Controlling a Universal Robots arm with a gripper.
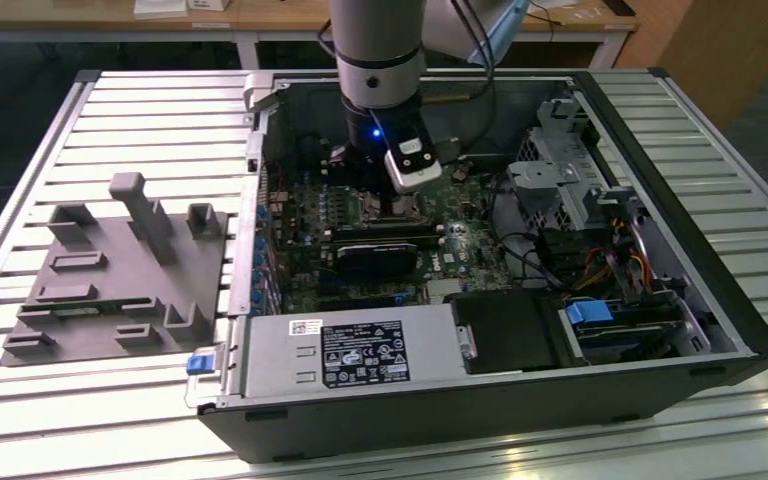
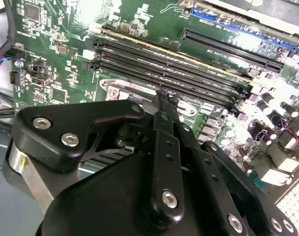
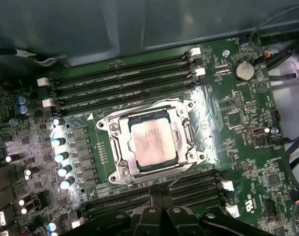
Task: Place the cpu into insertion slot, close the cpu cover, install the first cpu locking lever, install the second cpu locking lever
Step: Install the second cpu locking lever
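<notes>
With the cpu [image 3: 152,143] seated under the closed cpu cover [image 3: 149,142], the gripper [image 3: 157,199], jaws seemingly together, is held beside it, and whether anything is in hand can't be judged.

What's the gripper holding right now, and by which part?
Cannot tell. The gripper sits at the edge of the insertion slot, where the cpu already lies under the closed cpu cover; no hold is visible.
</notes>
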